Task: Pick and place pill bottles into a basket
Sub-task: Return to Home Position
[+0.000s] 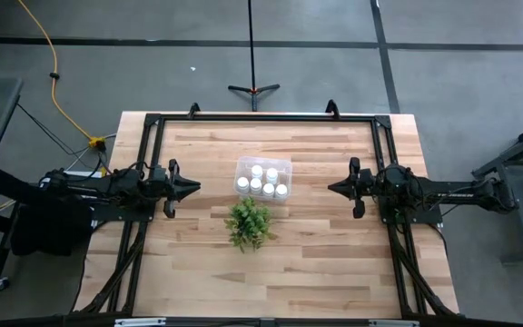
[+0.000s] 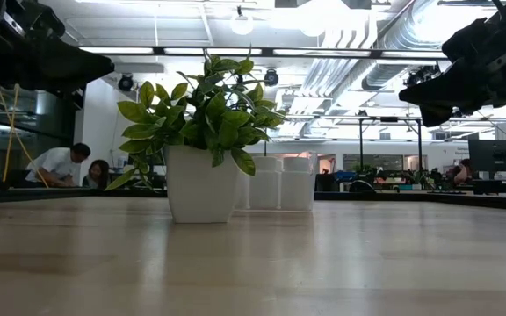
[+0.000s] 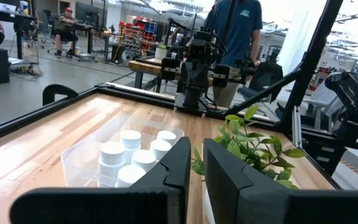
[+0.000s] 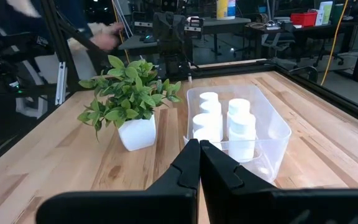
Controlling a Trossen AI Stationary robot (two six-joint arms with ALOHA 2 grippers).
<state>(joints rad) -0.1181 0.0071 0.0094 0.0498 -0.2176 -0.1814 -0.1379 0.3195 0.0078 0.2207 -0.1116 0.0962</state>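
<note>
Left fingers [image 3: 178, 165]: spread only a little, a thin slit between them, holding nothing; they hover above the bench [image 1: 334, 263] and point across it at the right fingers.
Right fingers [image 4: 188, 165]: pressed together, holding nothing; raised over the opposite side of the bench, pointing back at the left fingers.
Bin [image 1: 275, 163]: clear, standing on the bench about midway between the 2 pairs of fingers, well apart from both.
Bottles [image 1: 255, 185]: 6, white with white caps, all upright inside the bin and packed close together, none near either pair of fingers.
Plant [image 1: 249, 222]: green leaves in a white pot, just beside the bin, also between the 2 pairs of fingers but off the line that joins them, toward the bench's front edge.
Frame [image 1: 261, 117]: black bars along the bench edges, running behind both pairs of fingers.
Person [image 3: 238, 28]: in a blue shirt, standing past the bench, beyond the right arm as seen from the left fingers.
Room: more people sit at desks far off.
</note>
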